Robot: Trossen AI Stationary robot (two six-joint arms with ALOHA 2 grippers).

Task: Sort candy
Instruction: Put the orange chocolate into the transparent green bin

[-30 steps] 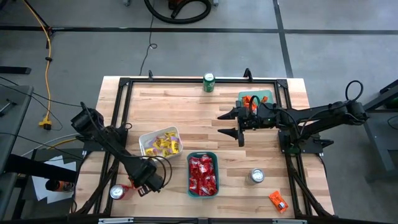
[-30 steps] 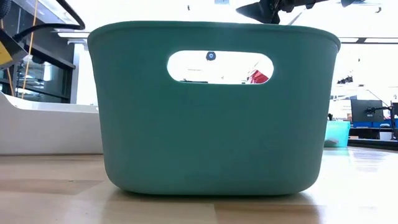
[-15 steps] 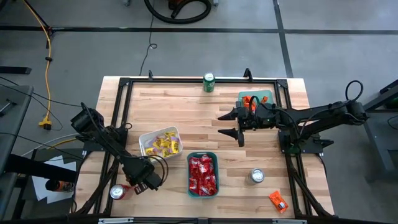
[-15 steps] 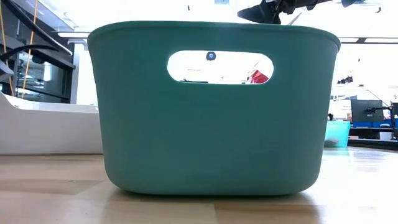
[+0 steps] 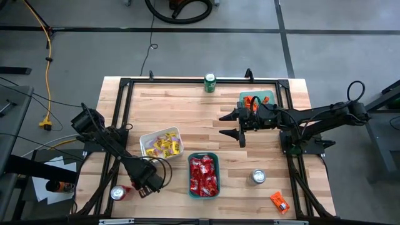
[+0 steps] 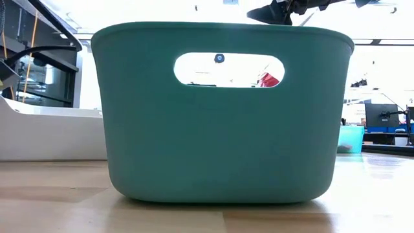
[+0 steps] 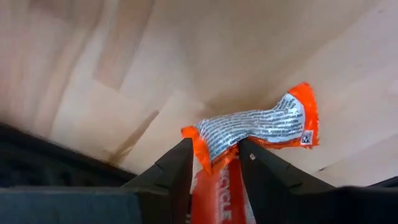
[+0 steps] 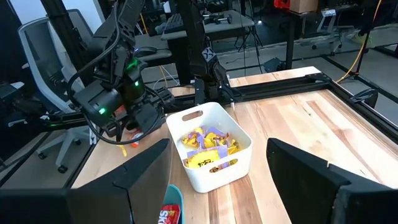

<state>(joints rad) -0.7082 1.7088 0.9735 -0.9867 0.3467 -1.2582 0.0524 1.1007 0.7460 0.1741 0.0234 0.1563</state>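
Orange candy packet (image 7: 258, 127) — fine print and a small square code, too small to read

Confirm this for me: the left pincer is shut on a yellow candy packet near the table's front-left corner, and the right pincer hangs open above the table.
Two details are off: the left pincer is not yet shut on the candy packet, and the packet is orange, not yellow, as the left wrist view shows. The rest holds: it sits near the table's front-left corner, and the right pincer hangs open above the table.
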